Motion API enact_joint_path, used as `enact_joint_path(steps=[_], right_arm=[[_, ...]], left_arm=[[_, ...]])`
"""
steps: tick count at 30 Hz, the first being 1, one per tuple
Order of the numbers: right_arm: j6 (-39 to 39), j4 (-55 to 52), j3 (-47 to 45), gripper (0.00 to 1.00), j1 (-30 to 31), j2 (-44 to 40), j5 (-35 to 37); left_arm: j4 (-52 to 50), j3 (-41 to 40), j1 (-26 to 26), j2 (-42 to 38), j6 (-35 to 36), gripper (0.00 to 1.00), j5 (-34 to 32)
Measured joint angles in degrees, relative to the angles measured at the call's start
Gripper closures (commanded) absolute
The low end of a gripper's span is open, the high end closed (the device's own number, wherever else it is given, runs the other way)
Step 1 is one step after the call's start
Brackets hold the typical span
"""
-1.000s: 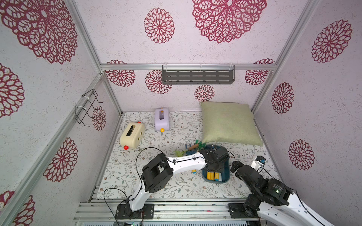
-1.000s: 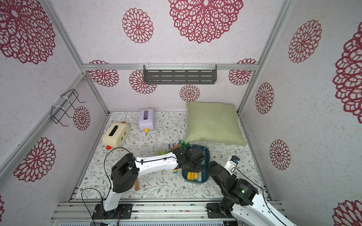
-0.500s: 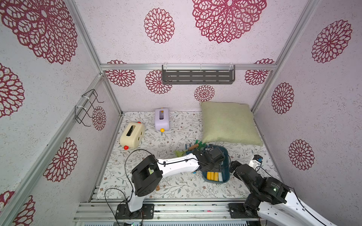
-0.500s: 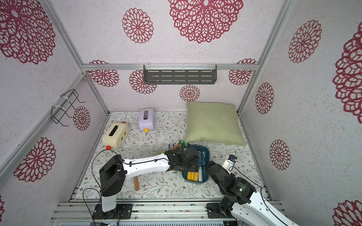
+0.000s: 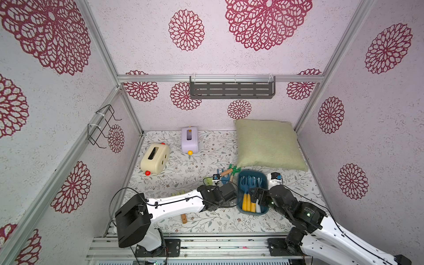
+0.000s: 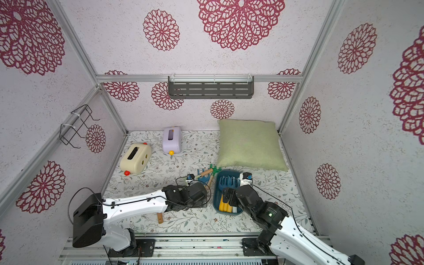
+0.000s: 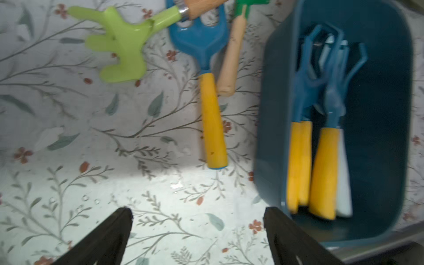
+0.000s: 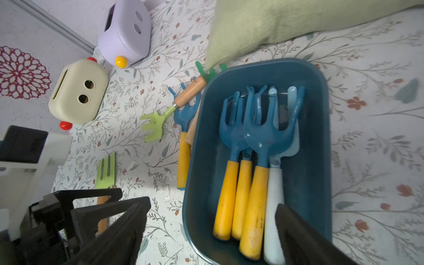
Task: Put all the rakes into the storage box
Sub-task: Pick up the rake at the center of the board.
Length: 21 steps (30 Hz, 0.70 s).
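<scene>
Inside, the storage box [image 8: 312, 160] holds four rakes [image 8: 257, 137] lying side by side and partly stacked. Three are blue with yellow handles and one is pale with a white handle, all with handles toward the front edge of the bench [image 5: 183, 169]. Only a narrow strip of the box floor along the right wall is bare.

The box sits right of the bench's middle, nearer the front edge, its far end just by the near corner of the cushion [image 5: 268, 144]. Bare bench lies to its right. To its left there is open bench as far as the cream box [image 5: 154, 158] and the lilac box [image 5: 189, 140].

A fifth blue rake [image 7: 212, 119] lies on the bench along the box's left wall, beside a light green rake [image 7: 124, 50] and a wooden-handled one [image 7: 231, 57].

The left pincer [image 7: 197, 211] stands wide and empty over bare bench, short of that rake's handle end. The right pincer [image 8: 212, 204] stands wide above the handles in the box, gripping nothing.
</scene>
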Motion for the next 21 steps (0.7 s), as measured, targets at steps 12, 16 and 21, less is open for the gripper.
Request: enact_joint_path(steps=[12, 16, 21], right_arm=[[-2.99, 4.57, 0.00, 0.06, 0.28, 5.18, -4.04], [-3.06, 4.59, 0.00, 0.06, 0.31, 5.16, -4.02], [-3.02, 4.59, 0.00, 0.06, 0.31, 4.92, -4.00]], left_arm=[[-7.15, -18.88, 5.57, -20.92, -12.26, 0.00, -2.69], [-9.77, -23.43, 9.35, -25.57, -14.58, 0.05, -2.43], [-10.69, -27.45, 13.62, -29.83, -15.65, 0.14, -1.97]])
